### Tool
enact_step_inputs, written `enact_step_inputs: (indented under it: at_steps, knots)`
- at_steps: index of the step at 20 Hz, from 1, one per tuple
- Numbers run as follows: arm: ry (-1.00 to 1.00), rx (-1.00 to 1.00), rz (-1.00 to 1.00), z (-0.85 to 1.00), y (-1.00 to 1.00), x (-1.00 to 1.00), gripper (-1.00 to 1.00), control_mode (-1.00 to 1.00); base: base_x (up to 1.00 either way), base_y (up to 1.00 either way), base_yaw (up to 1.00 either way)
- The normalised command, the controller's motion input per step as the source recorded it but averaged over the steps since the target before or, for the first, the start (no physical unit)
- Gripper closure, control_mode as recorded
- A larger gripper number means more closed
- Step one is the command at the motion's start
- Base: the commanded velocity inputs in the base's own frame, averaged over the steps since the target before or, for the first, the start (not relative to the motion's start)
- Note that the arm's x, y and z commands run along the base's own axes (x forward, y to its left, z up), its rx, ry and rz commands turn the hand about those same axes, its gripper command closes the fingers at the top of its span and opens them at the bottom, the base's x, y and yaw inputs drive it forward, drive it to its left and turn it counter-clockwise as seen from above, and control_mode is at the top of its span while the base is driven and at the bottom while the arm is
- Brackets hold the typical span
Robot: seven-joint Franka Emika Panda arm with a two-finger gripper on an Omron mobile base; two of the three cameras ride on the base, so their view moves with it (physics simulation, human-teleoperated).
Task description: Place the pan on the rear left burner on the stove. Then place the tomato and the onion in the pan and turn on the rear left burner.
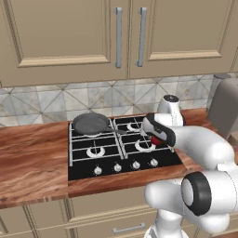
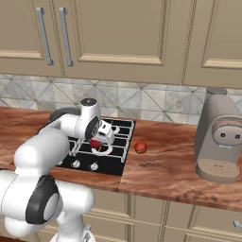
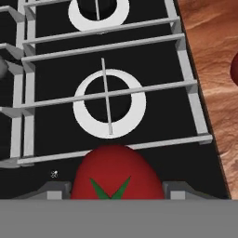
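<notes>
The dark grey pan (image 1: 90, 123) sits on the rear left burner of the black stove (image 1: 107, 160), covering that burner's ring. My gripper (image 1: 157, 138) hovers over the stove's right side, shut on the red tomato (image 3: 116, 173), whose green stem faces the hand camera. The tomato (image 2: 95, 144) hangs just above the grate of a right-hand burner (image 3: 109, 102). A dark fingertip (image 3: 56, 190) shows on each side of it. The reddish-brown onion (image 2: 140, 147) lies on the wooden counter just right of the stove, and its edge (image 3: 235, 69) shows in the hand view.
A tall grey coffee machine (image 2: 220, 142) stands on the counter far right. Beige wall cabinets (image 1: 116, 37) hang above the tiled backsplash. Four silver knobs (image 1: 125, 166) line the stove's front. The wooden counter (image 1: 32, 158) stretches left of the stove.
</notes>
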Motion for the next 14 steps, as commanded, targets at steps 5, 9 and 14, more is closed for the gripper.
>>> enact_step_inputs:
  at_steps: [5, 9, 14]
  knots:
    - [0.00, 0.00, 0.00, 0.25, 0.41, 0.00, 1.00, -1.00, 0.00, 0.00, 0.00]
    - [0.00, 0.00, 0.00, 0.25, 0.40, 0.00, 1.00, -1.00, 0.00, 0.00, 0.00]
    - [0.00, 0.00, 0.00, 0.21, 0.39, 0.00, 1.00, -1.00, 0.00, 0.00, 0.00]
